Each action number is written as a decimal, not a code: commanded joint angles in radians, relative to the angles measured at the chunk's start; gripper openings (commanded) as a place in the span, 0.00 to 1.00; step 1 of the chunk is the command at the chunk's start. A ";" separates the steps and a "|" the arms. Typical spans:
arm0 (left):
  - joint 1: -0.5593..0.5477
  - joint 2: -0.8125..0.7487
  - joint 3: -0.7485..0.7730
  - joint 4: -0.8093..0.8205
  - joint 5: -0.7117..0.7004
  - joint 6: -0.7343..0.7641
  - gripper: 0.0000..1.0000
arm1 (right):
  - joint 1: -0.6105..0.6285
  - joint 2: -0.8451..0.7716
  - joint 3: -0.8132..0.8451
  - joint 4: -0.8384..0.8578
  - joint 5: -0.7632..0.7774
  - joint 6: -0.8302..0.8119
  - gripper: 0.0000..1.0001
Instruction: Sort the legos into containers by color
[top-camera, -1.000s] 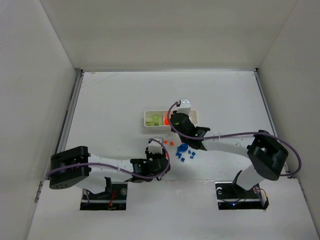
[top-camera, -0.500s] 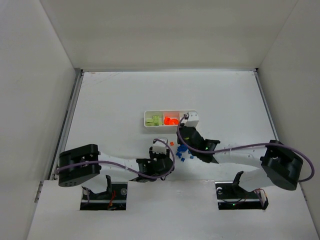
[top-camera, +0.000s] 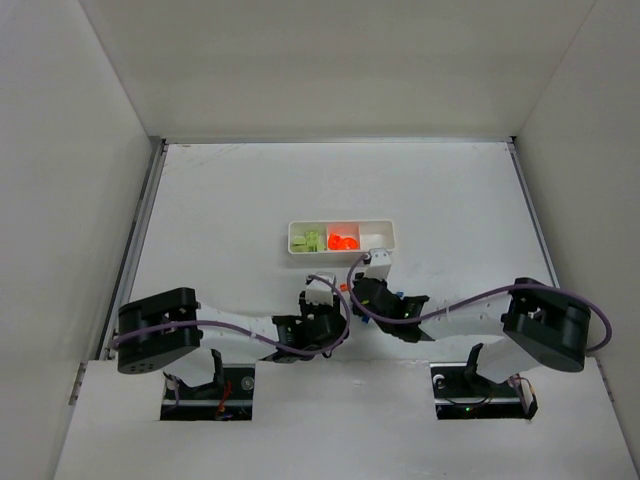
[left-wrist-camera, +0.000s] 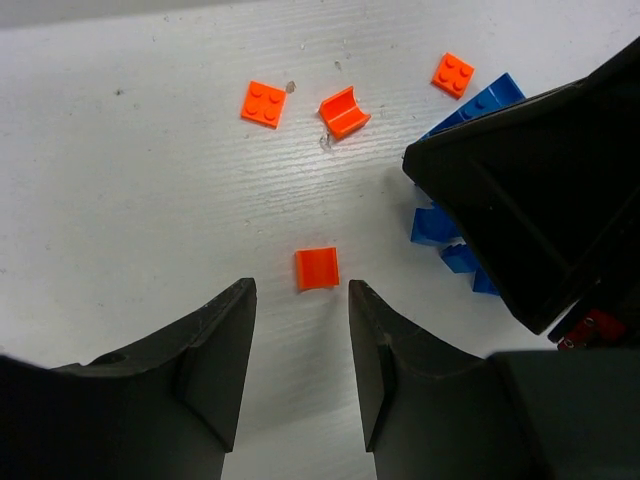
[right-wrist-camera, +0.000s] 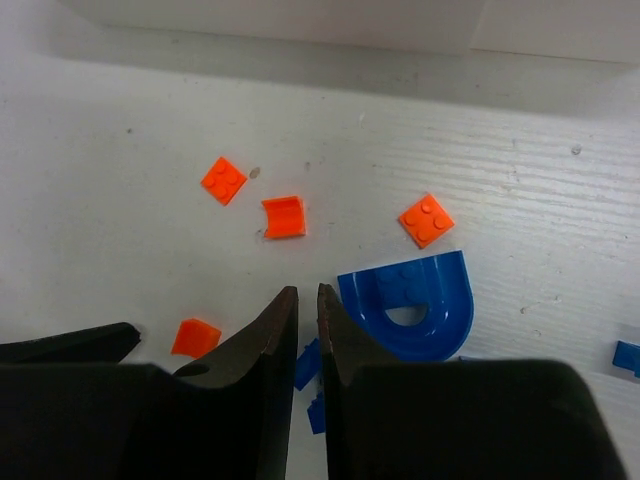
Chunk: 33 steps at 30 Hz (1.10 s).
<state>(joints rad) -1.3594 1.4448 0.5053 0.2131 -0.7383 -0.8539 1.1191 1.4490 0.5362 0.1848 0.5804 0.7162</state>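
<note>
The white tray (top-camera: 387, 228) holds lime green legos (top-camera: 308, 241) in its left compartment and orange ones (top-camera: 343, 241) in the middle. Loose orange and blue legos lie on the table in front of it. My left gripper (left-wrist-camera: 300, 292) is open and empty, low over the table, with an orange brick (left-wrist-camera: 317, 268) just ahead of its fingertips. My right gripper (right-wrist-camera: 306, 292) is shut and empty, its tips next to a blue arch piece (right-wrist-camera: 420, 300) and over small blue bricks (right-wrist-camera: 308, 365). In the top view the two grippers (top-camera: 322, 298) (top-camera: 362, 290) sit close together.
Other orange bricks (left-wrist-camera: 264, 103) (left-wrist-camera: 344, 112) (left-wrist-camera: 453, 73) lie beyond the left gripper. The right gripper's black body (left-wrist-camera: 530, 200) fills the right side of the left wrist view. White walls enclose the table.
My right gripper has pulled back from over the tray's middle compartment down to the loose pile. The orange legos in the tray now show. My left gripper shifted slightly right.
</note>
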 joint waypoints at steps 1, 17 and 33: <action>0.013 -0.047 -0.011 0.019 -0.024 0.003 0.40 | -0.009 -0.006 0.007 0.028 0.055 0.060 0.20; 0.044 -0.058 -0.013 0.029 -0.015 0.019 0.40 | -0.012 -0.108 -0.099 -0.152 0.159 0.316 0.20; 0.047 -0.078 -0.007 0.028 -0.015 0.033 0.41 | 0.055 -0.098 0.088 -0.309 0.269 0.253 0.26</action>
<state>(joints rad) -1.3197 1.4010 0.4973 0.2207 -0.7368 -0.8284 1.1675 1.3479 0.5659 -0.1345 0.8230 1.0328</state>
